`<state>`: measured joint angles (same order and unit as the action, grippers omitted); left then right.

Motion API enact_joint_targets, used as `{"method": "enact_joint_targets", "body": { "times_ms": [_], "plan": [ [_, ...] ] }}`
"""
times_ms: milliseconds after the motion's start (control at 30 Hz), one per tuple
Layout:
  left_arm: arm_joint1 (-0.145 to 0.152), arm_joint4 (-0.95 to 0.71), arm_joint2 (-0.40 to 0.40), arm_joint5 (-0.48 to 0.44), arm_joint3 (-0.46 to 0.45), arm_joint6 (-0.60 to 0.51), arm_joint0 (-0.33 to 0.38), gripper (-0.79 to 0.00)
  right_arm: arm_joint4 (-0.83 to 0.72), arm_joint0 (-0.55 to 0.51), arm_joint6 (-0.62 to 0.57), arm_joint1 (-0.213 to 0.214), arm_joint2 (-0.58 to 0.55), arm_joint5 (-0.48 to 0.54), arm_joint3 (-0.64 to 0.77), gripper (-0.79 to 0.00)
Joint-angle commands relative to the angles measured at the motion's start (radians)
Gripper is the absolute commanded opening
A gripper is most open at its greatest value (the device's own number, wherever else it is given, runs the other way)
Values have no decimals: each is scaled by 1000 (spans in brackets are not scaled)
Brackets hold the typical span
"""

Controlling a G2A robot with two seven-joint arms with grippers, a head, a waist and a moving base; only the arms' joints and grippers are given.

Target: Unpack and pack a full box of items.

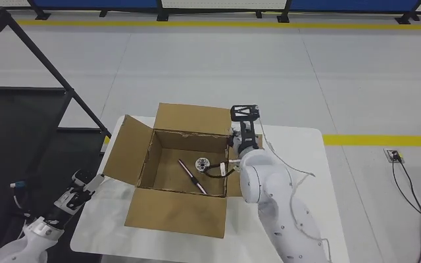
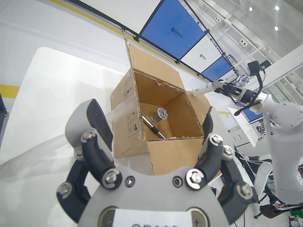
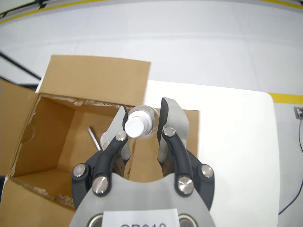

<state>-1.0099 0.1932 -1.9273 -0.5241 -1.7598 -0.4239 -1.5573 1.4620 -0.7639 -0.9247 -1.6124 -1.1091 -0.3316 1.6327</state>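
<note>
Box (image 1: 176,212), one pen (image 1: 192,176), one bottle (image 3: 137,126) in right claw (image 3: 143,108)

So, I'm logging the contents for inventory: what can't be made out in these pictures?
- Bottle, right wrist view: seen cap-first; most of its body is hidden behind the cap and the right hand.
- Round metal item in the box, top view: too small to identify.
- Box floor along the near wall, top view: hidden by that wall.
</note>
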Motion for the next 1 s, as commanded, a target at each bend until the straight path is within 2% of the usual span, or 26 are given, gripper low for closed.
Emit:
{"method": "enact_joint_targets", "body": {
  "times_ms": [0,300,500,767,967],
  "plan": [
    [0,0,0,0,0,0,0,0,-45,24,-6,-5,16,48,-34,-785],
    [0,0,0,0,0,0,0,0,-139,118,-126,-20,78,220,-197,-785],
    [0,0,0,0,0,0,0,0,-128,142,-151,-31,124,229,-281,-785],
    [0,0,0,0,0,0,0,0,-84,115,-201,-31,136,228,-272,-785],
    [0,0,0,0,0,0,0,0,-119,99,-164,-33,116,234,-330,-785]
  ]
}}
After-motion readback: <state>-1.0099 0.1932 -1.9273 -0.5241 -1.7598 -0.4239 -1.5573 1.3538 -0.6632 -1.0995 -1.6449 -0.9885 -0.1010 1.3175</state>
